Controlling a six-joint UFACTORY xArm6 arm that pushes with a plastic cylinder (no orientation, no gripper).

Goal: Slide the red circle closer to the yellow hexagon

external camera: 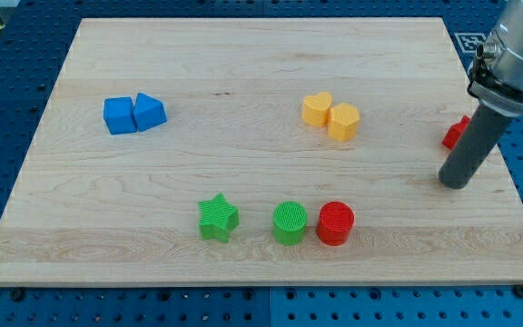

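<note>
The red circle (335, 223) lies near the view's bottom, right of centre, close to a green circle (290, 222) on its left. The yellow hexagon (344, 121) sits above it, right of centre, touching a yellow heart (316, 109) on its left. My tip (455, 184) is the end of a dark rod at the view's right. It stands well to the right of the red circle and a little above it, apart from every block except perhaps a red block (456, 133) partly hidden behind the rod.
A green star (217, 218) lies left of the green circle. A blue cube (119, 115) and a blue wedge-like block (149, 112) touch at the view's upper left. The wooden board (261, 263) ends close to the right of my tip.
</note>
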